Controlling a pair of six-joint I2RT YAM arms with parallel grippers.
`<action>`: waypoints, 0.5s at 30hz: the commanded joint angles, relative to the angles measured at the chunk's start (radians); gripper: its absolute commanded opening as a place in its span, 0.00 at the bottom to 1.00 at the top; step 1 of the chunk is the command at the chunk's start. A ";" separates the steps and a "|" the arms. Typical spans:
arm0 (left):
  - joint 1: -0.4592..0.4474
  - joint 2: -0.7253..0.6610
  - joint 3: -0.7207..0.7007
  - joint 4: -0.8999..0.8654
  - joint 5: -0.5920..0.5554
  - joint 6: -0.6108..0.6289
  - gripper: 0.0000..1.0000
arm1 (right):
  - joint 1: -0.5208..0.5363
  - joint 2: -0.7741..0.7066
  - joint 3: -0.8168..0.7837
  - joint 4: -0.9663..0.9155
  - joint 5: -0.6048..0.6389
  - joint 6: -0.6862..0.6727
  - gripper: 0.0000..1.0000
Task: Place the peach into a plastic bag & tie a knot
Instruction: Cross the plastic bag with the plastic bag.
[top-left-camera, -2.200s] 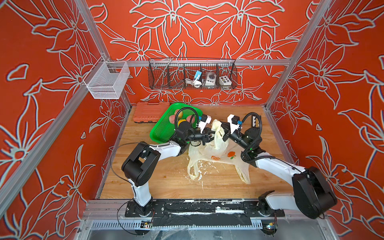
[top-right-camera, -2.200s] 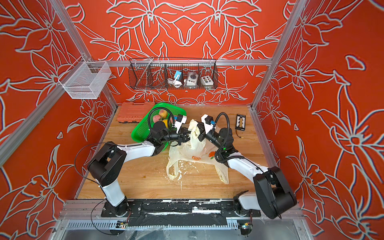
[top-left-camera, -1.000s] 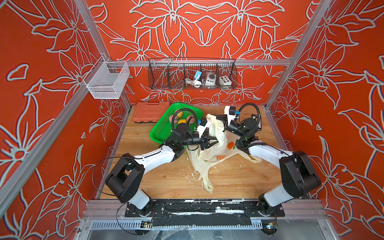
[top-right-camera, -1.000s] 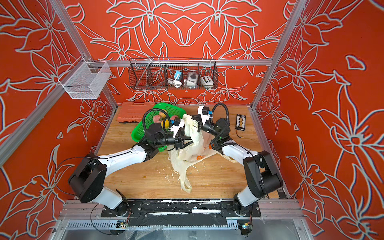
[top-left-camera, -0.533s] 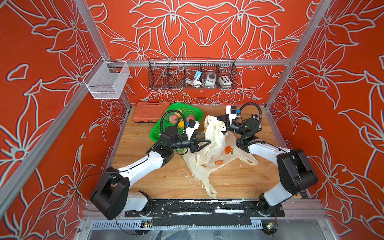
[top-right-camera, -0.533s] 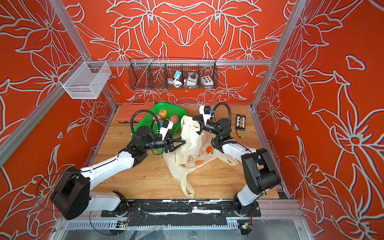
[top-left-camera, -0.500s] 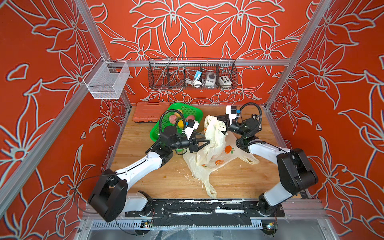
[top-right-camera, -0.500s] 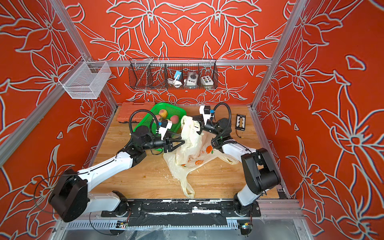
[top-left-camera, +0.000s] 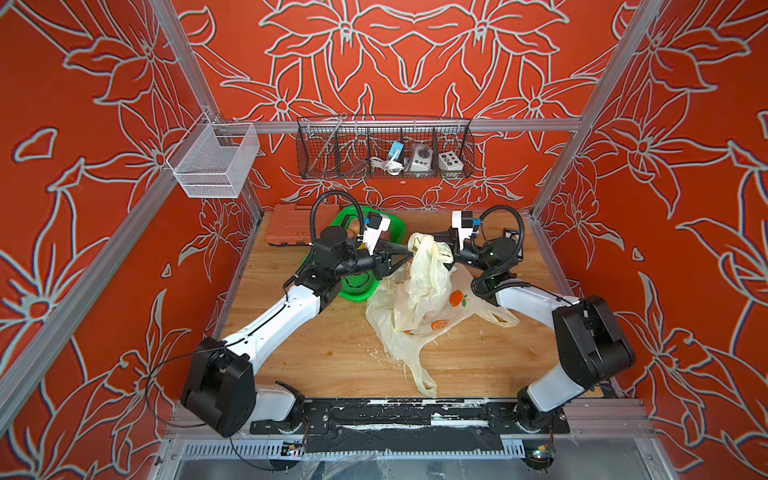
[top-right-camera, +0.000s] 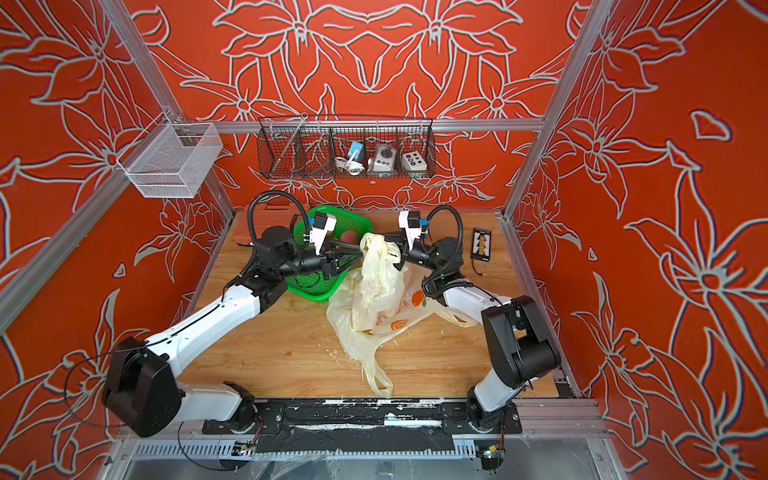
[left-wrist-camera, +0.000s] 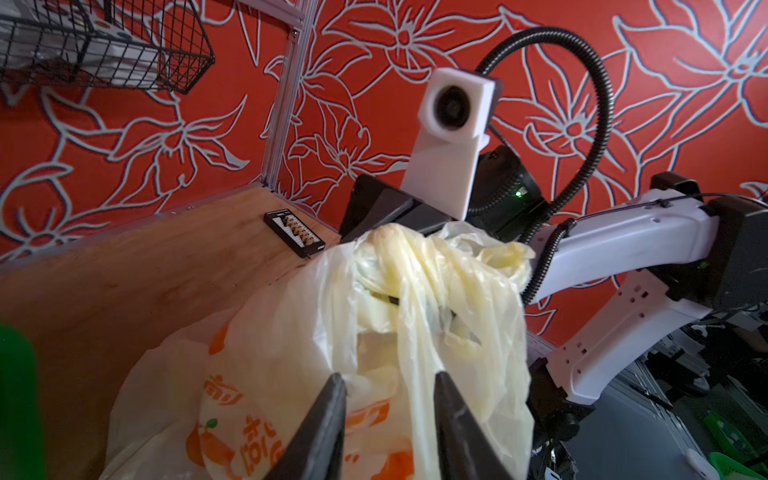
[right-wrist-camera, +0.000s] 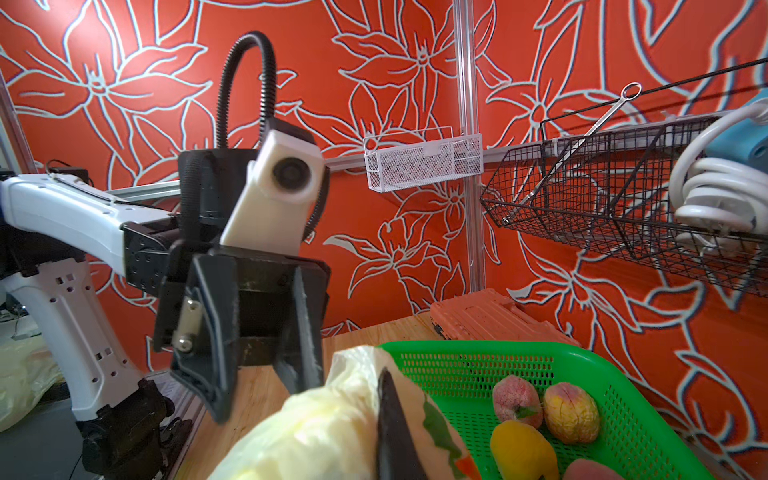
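Red floral booth, wood worktop (top-left-camera: 332, 353). Right hand (top-right-camera: 397, 257) clamped tight on bag (top-left-camera: 419, 299) top, lifting it while the rest drapes onto worktop, so the neck is up and reachable. Left hand (left-wrist-camera: 389, 376) faces it from the opposite side, jaws partly apart astride a bag fold, not pinching anything I can see. Likely lining up to take the other side, to spread the mouth or start the knot. Basket (top-left-camera: 357, 291) sits just beside bag, so short carry. Peach (right-wrist-camera: 517, 401) lies in basket with other fruit; can't tell if one's already inside bag, orange prints confuse it
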 joint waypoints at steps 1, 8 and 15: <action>0.003 0.047 0.037 0.020 0.022 0.021 0.32 | 0.010 -0.040 0.001 0.039 -0.033 0.034 0.00; 0.041 0.136 0.115 0.058 0.007 -0.019 0.15 | 0.030 -0.056 0.009 0.019 -0.098 0.044 0.00; 0.038 0.197 0.131 0.129 0.071 -0.095 0.12 | 0.044 -0.045 0.025 0.013 -0.112 0.050 0.02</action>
